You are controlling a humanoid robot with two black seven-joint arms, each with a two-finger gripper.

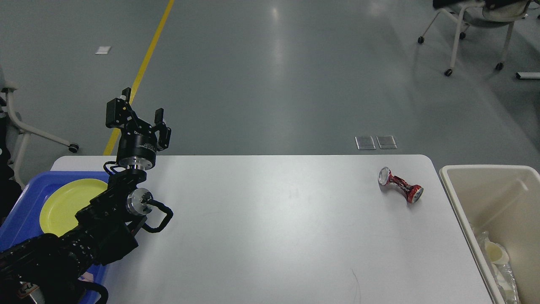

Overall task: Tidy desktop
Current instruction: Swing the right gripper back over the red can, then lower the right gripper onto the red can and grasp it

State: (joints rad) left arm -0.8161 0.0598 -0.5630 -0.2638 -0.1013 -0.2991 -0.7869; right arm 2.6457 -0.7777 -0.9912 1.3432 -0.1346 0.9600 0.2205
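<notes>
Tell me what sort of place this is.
Probably a robotics lab or test hall: a grey sealed floor with a yellow painted line, wheeled office chairs standing about, and a white rounded-corner desktop staged with one crushed red can.

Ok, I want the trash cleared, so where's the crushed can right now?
In the head view the crushed red can lies on its side near the desktop's far right corner, just left of the beige bin.

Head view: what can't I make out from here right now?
- Right pincer: almost entirely out of frame.
- Beige plastic bin: cut off by the right and bottom edges; contents partly unseen.
- Blue rectangular tray and yellow round plate: partly hidden behind the left arm.
- Crushed red can: label too small to read.
</notes>
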